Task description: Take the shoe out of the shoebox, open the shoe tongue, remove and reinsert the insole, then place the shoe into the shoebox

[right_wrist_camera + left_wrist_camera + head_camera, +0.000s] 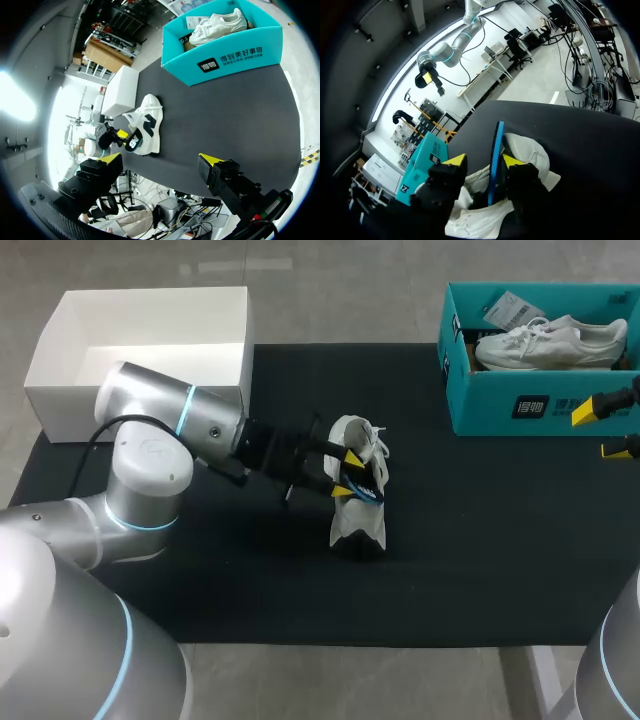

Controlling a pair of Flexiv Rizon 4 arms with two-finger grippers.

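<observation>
While the white sneaker [358, 502] lies centrally on the black mat [480, 540], outside the teal cardboard shoebox [520, 405], the left wrist view best shows the blue insole [496, 150] between the parted fingers of the left gripper [484, 160]; right gripper [161, 158] spread, empty.

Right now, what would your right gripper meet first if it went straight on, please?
Likely the white lace-up sneaker lying on the black mat; depth is unclear, so it might touch the mat first.
</observation>
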